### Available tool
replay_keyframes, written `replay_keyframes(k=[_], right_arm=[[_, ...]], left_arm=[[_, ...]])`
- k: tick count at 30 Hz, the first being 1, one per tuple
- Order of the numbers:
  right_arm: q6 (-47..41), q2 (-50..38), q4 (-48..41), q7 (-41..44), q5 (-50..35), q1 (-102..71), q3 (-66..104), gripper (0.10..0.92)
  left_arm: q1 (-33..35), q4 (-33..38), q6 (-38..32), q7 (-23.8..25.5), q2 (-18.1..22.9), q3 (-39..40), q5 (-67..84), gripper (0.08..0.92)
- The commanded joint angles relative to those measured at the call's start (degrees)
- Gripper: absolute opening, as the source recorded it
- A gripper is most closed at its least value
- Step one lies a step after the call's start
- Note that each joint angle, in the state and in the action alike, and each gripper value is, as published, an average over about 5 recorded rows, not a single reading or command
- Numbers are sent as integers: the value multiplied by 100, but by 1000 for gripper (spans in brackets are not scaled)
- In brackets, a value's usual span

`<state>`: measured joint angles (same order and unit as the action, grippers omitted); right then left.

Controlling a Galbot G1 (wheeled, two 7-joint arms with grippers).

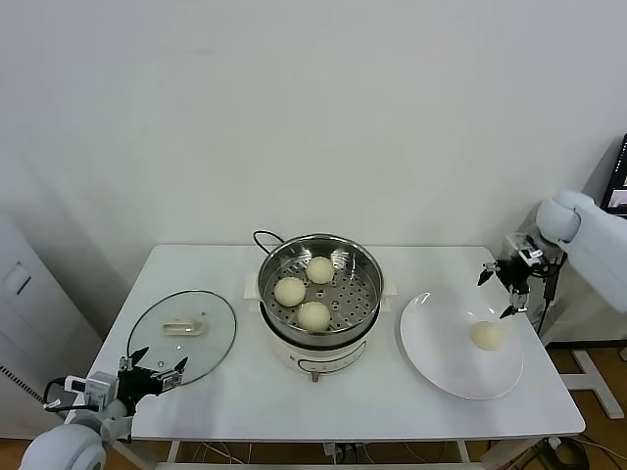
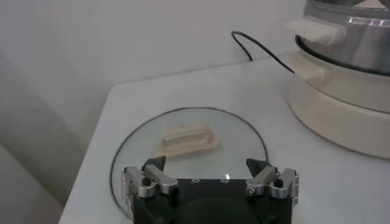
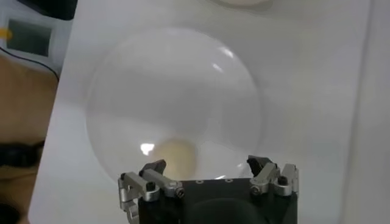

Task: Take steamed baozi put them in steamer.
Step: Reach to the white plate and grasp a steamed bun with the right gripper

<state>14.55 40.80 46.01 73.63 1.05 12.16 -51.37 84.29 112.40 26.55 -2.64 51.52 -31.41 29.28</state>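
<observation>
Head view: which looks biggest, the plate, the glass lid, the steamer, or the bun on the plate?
1. Steamer and white plate: these look about alike, so I won't rank them.
2. Glass lid: a bit smaller.
3. Bun on the plate: by far the smallest.

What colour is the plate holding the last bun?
White plate, clearest in the head view.

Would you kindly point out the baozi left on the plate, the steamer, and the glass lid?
baozi on the plate (image 1: 487, 335), head view, middle of the bun.
steamer (image 1: 364, 260), head view, inner steel wall on the robot's right.
glass lid (image 1: 217, 328), head view, bare glass near its handle.
</observation>
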Motion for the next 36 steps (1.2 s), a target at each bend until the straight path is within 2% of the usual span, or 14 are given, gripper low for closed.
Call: replay_keyframes(k=[1, 7, 22, 26, 30, 36], right_arm=[[-87, 63, -253, -265, 626, -918, 762, 823], [30, 177, -426, -471, 1043, -1211, 1129, 823], [139, 507, -816, -936, 1329, -1599, 1693, 809], [101, 521, -820, -853, 1315, -1601, 1710, 738], [22, 493, -760, -730, 1217, -1588, 1678, 624], [-235, 206, -357, -552, 565, -1195, 1085, 470]], left_arm=[[-10, -17, 1, 5, -8, 12, 12, 823], [-11, -24, -3, 9, -18, 20, 15, 823], [-9, -21, 1, 14, -4, 43, 14, 823], [-6, -20, 1, 12, 4, 42, 12, 823], [7, -9, 5, 10, 6, 35, 12, 823], [18, 3, 18, 0, -2, 18, 13, 823]])
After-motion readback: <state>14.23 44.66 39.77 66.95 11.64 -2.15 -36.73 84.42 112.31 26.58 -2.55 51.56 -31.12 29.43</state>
